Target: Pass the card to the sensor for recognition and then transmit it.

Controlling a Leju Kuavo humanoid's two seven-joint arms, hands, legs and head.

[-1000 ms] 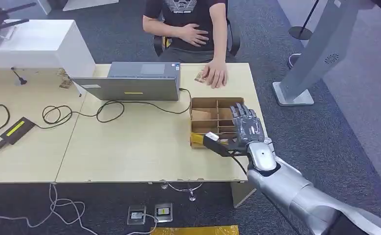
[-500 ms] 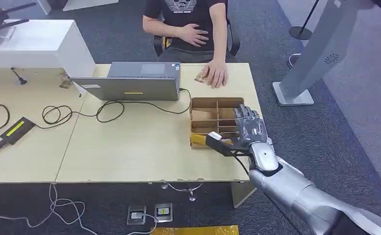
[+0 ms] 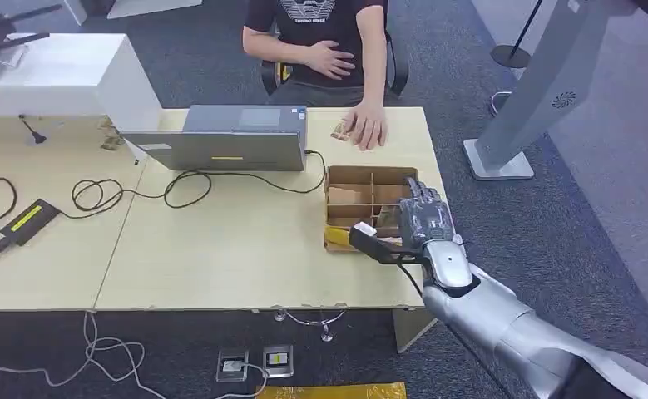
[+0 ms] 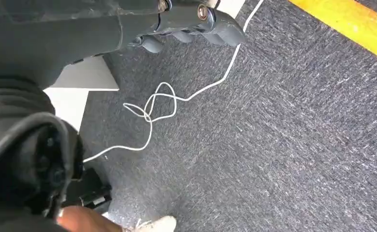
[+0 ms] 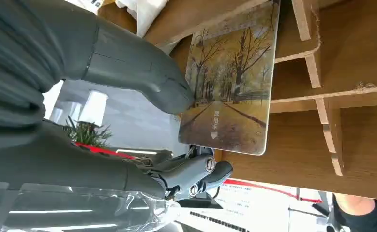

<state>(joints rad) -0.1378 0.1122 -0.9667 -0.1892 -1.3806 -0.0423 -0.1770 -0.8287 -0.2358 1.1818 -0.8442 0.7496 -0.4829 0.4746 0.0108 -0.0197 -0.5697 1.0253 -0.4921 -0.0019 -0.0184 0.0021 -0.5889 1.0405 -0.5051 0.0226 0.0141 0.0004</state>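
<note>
Reaching over the divided cardboard box (image 3: 362, 189) on the worktop (image 3: 245, 249), the right hand (image 3: 424, 223) pinches a card printed with an autumn avenue (image 5: 231, 82) between thumb and fingers, just above the compartments. The left hand (image 4: 186, 24) hangs over carpet, fingers open, holding nothing. Beyond the box, a person's hand (image 3: 368, 129) rests flat.

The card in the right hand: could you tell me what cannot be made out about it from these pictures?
- Head view: the card is hidden under the right hand over the divided box.
- Right wrist view: the thumb covers one edge of the card; its small printed characters are too small to read; its underside is hidden.
</note>
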